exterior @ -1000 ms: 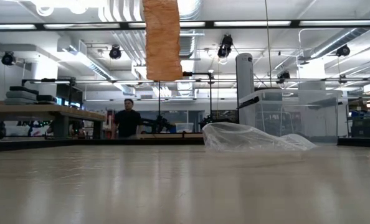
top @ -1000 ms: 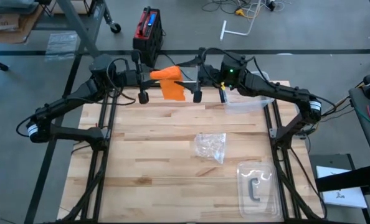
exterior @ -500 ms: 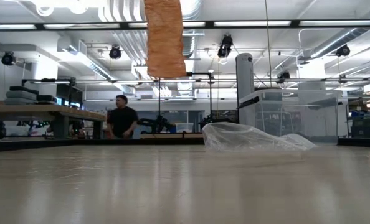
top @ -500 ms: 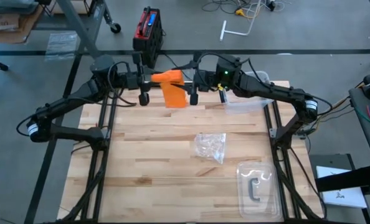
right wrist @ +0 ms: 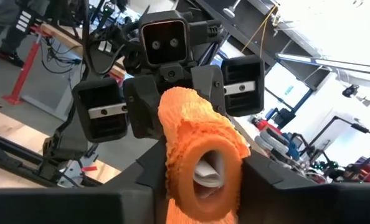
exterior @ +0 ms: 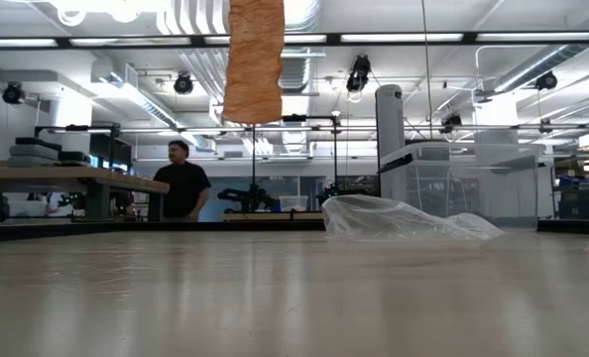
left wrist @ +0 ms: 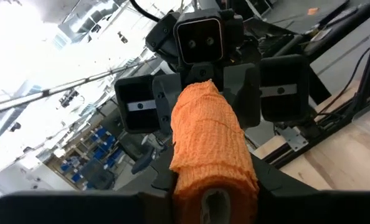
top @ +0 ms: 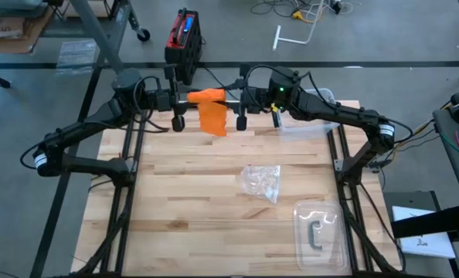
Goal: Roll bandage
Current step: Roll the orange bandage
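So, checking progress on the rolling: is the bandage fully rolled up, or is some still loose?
Partly rolled. The bandage forms a roll between both grippers, and a flat tail hangs free above the table.

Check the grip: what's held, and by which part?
The bandage, a partly wound roll: left gripper on one end, right gripper on the other, with the loose tail hanging above the table.

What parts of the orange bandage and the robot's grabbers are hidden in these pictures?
- Low view: the bandage runs off the top edge, so both end effectors are out of frame.
- Left wrist view: the bandage roll covers the right end effector, hiding its grip.
- Right wrist view: the roll covers the left end effector the same way.
- High view: the end effectors are small, but their fingers show.
- Low view: the person is far off, without detail.
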Controlling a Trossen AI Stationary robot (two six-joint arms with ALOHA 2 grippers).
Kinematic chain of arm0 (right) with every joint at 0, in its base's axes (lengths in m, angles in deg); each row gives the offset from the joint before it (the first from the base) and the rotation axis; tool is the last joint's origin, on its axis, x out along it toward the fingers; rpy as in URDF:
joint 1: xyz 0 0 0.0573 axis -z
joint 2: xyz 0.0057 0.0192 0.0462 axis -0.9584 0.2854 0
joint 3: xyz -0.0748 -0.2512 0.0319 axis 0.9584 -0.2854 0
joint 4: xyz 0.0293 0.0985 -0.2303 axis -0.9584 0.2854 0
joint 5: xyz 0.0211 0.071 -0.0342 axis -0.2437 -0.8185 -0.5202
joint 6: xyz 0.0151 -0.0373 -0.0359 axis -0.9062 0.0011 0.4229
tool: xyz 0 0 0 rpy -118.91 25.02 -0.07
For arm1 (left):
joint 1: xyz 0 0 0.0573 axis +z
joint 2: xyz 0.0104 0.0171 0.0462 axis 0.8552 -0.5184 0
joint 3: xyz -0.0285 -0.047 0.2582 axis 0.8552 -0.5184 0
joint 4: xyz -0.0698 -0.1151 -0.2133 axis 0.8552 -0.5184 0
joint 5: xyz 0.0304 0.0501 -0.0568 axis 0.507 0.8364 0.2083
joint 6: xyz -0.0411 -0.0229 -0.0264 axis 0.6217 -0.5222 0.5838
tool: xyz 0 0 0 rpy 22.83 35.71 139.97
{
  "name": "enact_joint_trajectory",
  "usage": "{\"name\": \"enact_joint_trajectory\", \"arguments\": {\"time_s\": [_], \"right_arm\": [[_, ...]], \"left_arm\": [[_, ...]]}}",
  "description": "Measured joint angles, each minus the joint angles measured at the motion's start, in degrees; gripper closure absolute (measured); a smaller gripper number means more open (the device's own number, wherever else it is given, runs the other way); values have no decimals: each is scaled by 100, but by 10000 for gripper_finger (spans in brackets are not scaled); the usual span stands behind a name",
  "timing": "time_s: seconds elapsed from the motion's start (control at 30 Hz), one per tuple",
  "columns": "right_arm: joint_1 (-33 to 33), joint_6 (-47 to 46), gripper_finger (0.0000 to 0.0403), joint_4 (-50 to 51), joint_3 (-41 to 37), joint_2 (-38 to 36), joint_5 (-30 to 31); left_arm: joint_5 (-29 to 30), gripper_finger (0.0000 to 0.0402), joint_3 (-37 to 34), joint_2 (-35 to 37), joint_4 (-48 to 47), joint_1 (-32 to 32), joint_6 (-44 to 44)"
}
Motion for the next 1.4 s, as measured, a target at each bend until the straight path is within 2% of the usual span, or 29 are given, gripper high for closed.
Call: {"name": "enact_joint_trajectory", "arguments": {"time_s": [0.13, 0.2, 0.27, 0.47, 0.6, 0.77, 0.9, 1.03, 1.4], "right_arm": [[0, 299, 302, 26, 0, -10, 7], [0, 672, 303, 69, 0, -58, 44], [9, 1001, 301, 114, 0, -111, 39], [-1, 2019, 295, 198, 0, -177, -28], [2, 2244, 303, 215, 0, -171, -22], [7, 2343, 304, 376, 0, -170, -387], [-31, 2800, 297, 579, 0, -144, -455], [-31, 3304, 294, 652, 0, -144, -455], [-31, 3986, 296, 614, 0, -144, -455]], "left_arm": [[139, 260, -2, -1, -64, -2, 1368], [286, 233, -1, 0, -88, -2, 2373], [292, 207, 0, 10, -185, -2, 2982], [-21, 139, 0, 156, -413, 61, 3852], [-259, 115, 0, 214, -589, 263, 4077], [-1157, 111, 0, 182, -559, 401, 4682], [-1675, 117, 0, 111, -600, 458, 5171], [-1787, 123, 0, 61, -598, 457, 5253], [-1793, 141, 0, 24, -552, 455, 5076]]}}
